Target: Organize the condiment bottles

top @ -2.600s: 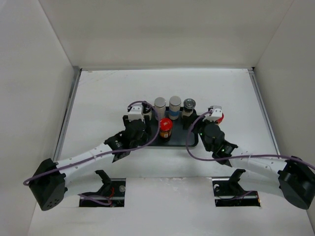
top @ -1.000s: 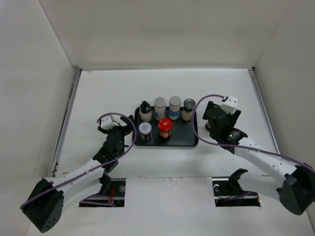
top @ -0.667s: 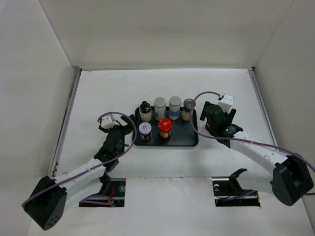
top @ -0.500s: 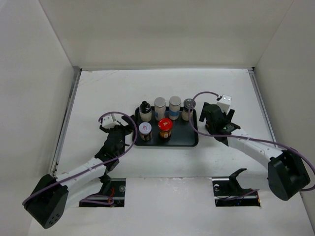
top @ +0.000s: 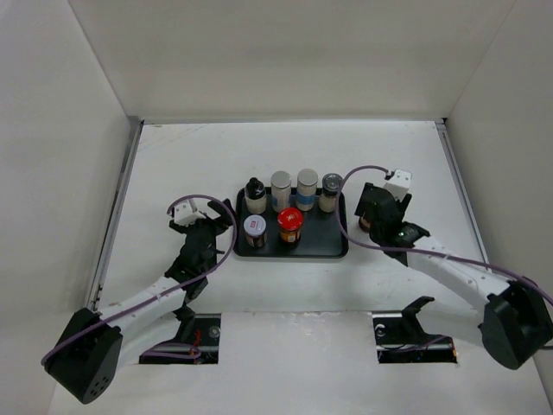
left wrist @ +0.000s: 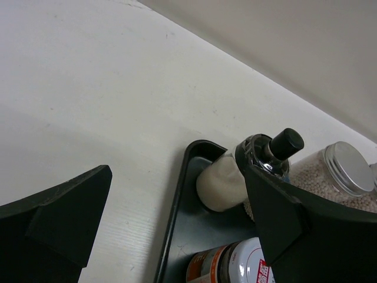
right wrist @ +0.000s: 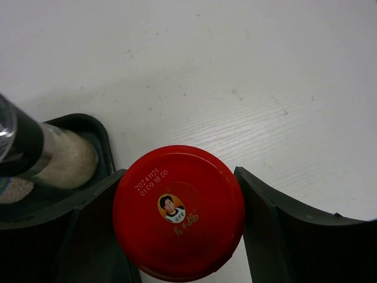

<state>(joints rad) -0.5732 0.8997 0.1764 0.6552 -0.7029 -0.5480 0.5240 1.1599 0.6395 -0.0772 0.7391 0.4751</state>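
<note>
A black tray (top: 315, 242) holds a black-capped bottle (top: 253, 194), two white cylinders (top: 281, 189), a silver-lidded jar (top: 332, 191), a white-lidded jar (top: 254, 232) and a red-lidded jar (top: 290, 225). Just off the tray's right edge my right gripper carries a second red-lidded jar (right wrist: 178, 212). My right gripper (right wrist: 179, 172) is shut on its lid, a finger pressing each side. In the top view that gripper (top: 370, 218) mostly hides the jar. My left gripper (left wrist: 177, 171) is open and holds nothing, left of the tray (left wrist: 177, 218), facing the black-capped bottle (left wrist: 221, 183).
White walls enclose the table on the left, back and right. A metal rail (top: 117, 203) runs along the left side. Two cut-outs (top: 186, 337) sit at the near edge by the arm bases. Purple cables loop over both arms.
The right gripper has come down over the red-lidded jar beside the tray and closed on its lid. The left gripper has opened much wider and stays left of the tray.
</note>
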